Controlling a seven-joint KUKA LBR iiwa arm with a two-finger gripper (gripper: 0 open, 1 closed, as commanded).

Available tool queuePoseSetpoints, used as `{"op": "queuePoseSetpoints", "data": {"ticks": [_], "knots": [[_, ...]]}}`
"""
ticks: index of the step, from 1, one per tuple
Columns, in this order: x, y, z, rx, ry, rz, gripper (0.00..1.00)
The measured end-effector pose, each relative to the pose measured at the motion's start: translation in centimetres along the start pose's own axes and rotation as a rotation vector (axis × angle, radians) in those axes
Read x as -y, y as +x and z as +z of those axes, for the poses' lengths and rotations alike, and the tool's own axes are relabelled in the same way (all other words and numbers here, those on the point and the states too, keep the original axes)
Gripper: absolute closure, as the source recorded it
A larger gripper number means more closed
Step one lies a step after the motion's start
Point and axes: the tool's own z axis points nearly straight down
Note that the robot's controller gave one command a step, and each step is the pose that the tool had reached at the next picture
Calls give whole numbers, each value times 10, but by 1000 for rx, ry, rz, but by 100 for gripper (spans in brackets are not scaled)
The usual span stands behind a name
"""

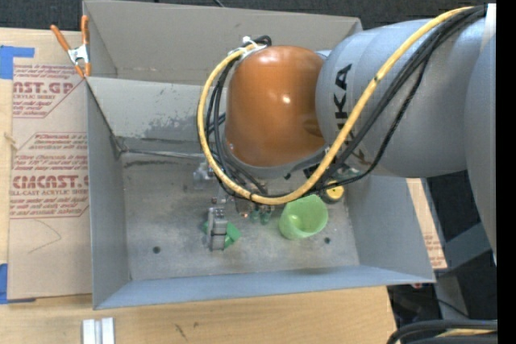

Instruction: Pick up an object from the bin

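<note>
the arm point(419, 84) reaches into the grey bin point(145, 173) from the right, and its orange wrist cover point(270, 105), ringed by yellow and black cables point(211, 121), hangs over the middle of the bin. below the cover the gripper point(216, 231) is down low over the bin floor, near the front wall and a little left of centre.

a small dark green piece point(232, 235) lies right against the gripper's right side. it looks to be touching, but whether it sits inside the claw or just beside it i cannot tell. how far the claw is open is also not clear from this angle, so i would not say it has hold of anything.

to the right, near but apart from the gripper, a light green cup point(303, 218) lies on the floor. a small yellow thing point(333, 192) sits just beyond it, half under the arm. the rest of the floor to the left is bare, scuffed metal.

as a judgement, the reach down looks done and the grasp is either about to be made or just being made, most likely on the dark green piece. nothing is seen raised off the floor, so securing the object and lifting it clear of the bin are both left to do.
</note>
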Motion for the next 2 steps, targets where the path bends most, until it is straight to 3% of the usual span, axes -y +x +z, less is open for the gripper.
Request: {"op": "queuePoseSetpoints", "data": {"ticks": [1, 2], "knots": [[94, -33, 149, -4, 1, -220, 0], [54, -32, 146, 1, -1, -56, 0]]}}
